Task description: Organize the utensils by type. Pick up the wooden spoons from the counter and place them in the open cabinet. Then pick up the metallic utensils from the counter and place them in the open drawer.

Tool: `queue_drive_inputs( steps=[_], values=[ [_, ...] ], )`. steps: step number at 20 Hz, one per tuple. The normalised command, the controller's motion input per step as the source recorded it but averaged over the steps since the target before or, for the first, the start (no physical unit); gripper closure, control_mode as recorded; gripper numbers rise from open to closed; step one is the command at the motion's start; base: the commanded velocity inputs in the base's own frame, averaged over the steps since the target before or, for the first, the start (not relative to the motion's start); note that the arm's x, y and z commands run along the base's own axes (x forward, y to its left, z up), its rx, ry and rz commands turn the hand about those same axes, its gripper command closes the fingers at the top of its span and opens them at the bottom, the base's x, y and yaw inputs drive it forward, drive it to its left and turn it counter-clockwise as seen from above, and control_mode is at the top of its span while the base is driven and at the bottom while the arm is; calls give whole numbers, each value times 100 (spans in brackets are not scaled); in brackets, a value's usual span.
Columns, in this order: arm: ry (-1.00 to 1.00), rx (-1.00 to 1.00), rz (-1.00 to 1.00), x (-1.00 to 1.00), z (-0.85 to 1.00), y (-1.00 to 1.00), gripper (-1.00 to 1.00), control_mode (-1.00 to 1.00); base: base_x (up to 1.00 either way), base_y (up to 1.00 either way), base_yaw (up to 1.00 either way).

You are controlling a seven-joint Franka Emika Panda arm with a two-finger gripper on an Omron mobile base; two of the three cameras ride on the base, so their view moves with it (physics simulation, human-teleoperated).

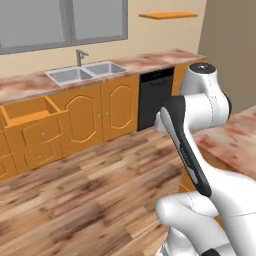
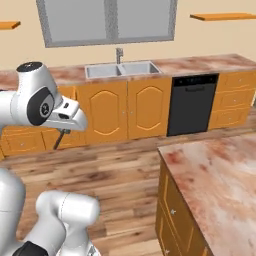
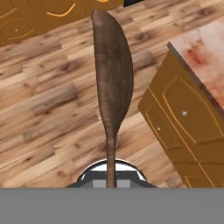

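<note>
Wooden spoon: dark brown in the hand view, held by its handle in the gripper, whose jaws are closed narrow on it. The oval bowl points toward 12 o'clock, over the plank floor. In the right base view its thin handle slants down toward 7 o'clock from under the white hand.

Counter: reddish marbled top along the far wall, with a double steel sink and tap. A second stretch of the same stone sits at 4 o'clock in the right base view, on orange units.

Drawer: pulled open at 9 o'clock in the left base view, below the counter, left of the arched doors.

Dishwasher: black, right of the sink doors.

Shelf: flat orange board on the wall at 1 o'clock in the left base view.
</note>
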Motion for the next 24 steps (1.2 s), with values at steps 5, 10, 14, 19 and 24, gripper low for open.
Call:
queue_drive_inputs(
  steps=[5,10,14,19,24],
  values=[
    [0,0,0,0,0,0,100,100,69,15,-44],
    [0,0,0,0,0,0,100,100,48,47,-51],
    [0,0,0,0,0,0,100,100,37,51,-48],
    [0,0,0,0,0,0,100,100,49,79,-34],
    [0,0,0,0,0,0,100,100,41,57,-20]
  ],
)
